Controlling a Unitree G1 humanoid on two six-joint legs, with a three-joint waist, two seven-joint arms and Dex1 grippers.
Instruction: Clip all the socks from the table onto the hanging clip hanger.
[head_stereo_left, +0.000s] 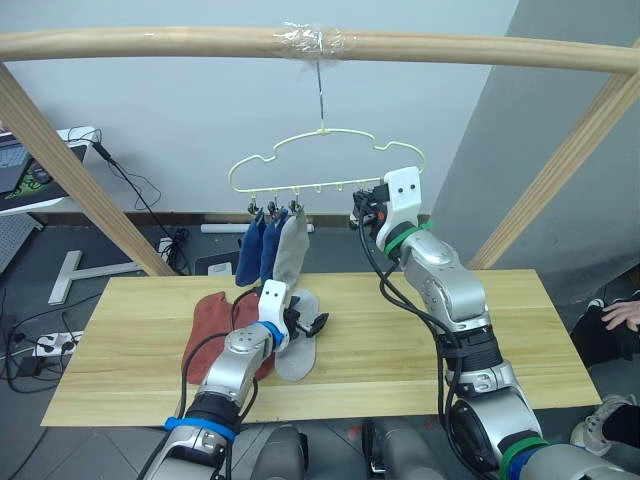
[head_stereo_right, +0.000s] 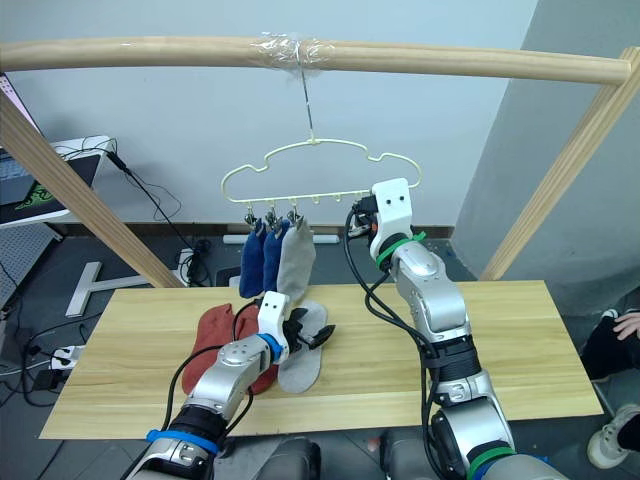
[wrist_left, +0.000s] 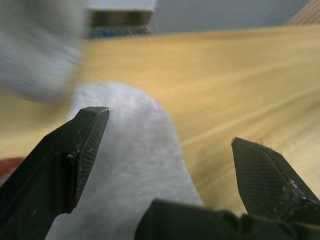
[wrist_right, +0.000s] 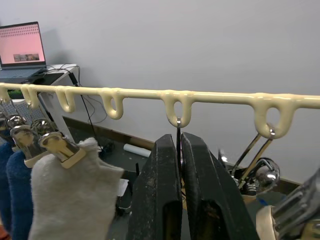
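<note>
The pale yellow-green clip hanger (head_stereo_left: 325, 162) hangs from the pole, with two blue socks (head_stereo_left: 256, 252) and a grey sock (head_stereo_left: 291, 248) clipped at the left of its lower bar (wrist_right: 140, 93). On the table (head_stereo_left: 420, 340) lie rust-red socks (head_stereo_left: 212, 318) and, beside them, a grey sock (head_stereo_left: 297, 352). My left gripper (head_stereo_left: 317, 325) is open just above this grey sock (wrist_left: 130, 165), one finger on either side of it. My right gripper (head_stereo_left: 360, 210) is raised to the bar, its fingers (wrist_right: 160, 190) shut on the thin wire of a free clip (wrist_right: 178, 131).
A round wooden pole frame (head_stereo_left: 150, 42) spans above the table, with slanted legs at both sides. A laptop (wrist_right: 20, 45) on a stand and floor cables are at the left. A person's hand (head_stereo_left: 625, 315) is at the right edge.
</note>
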